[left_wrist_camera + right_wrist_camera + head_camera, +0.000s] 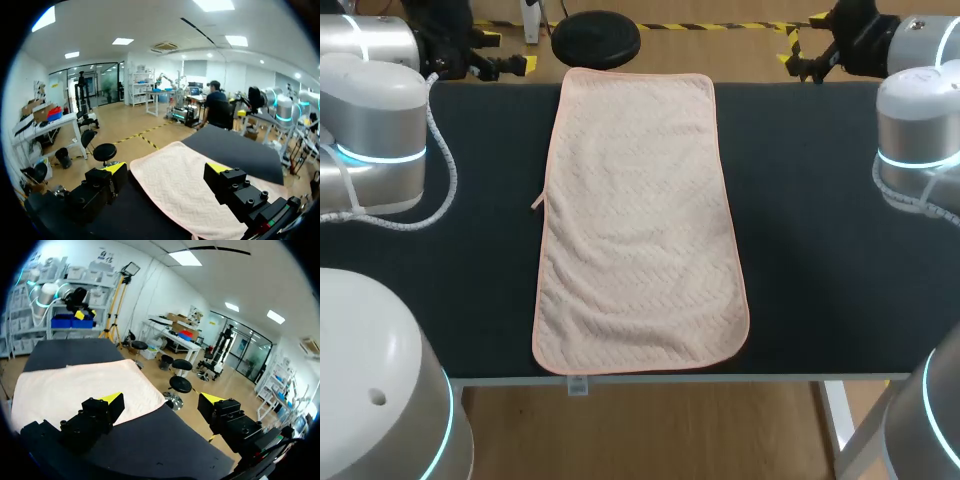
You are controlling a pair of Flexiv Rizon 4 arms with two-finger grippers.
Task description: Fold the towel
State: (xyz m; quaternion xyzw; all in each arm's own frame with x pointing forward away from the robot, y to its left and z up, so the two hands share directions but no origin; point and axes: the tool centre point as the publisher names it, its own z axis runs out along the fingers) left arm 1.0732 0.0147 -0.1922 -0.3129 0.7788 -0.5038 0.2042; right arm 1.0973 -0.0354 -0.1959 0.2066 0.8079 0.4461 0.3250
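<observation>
The left gripper (166, 170) is seen with its yellow-tipped fingers spread wide and nothing held between them. The right gripper (161, 401) is likewise spread and empty. Both are held above the far side of the table (820, 250), one at each side. The towel (640, 220) is laid flat and lengthwise between them. Its far end is at the table's far edge and its near end is at the near edge, where a small label (578, 385) is hung over the brink. A short loop (537, 203) is seen sticking out from its left side.

No corner is yet gripped, so most of the risk is judged to lie in the pick-up. The cloth is pressed flat to the table, so a fingertip may be slid over it and the hem missed, or the surface scraped if the descent is made too deep. The left gripper is placed nearer its corner than the right, so the two corners may be reached and lifted unevenly, and a skewed fold would be produced. The towel is about equally wide at both ends, so the edges may be matched by a clean fold. If the cloth is dragged rather than lifted, the near end may be pulled off the brink.
</observation>
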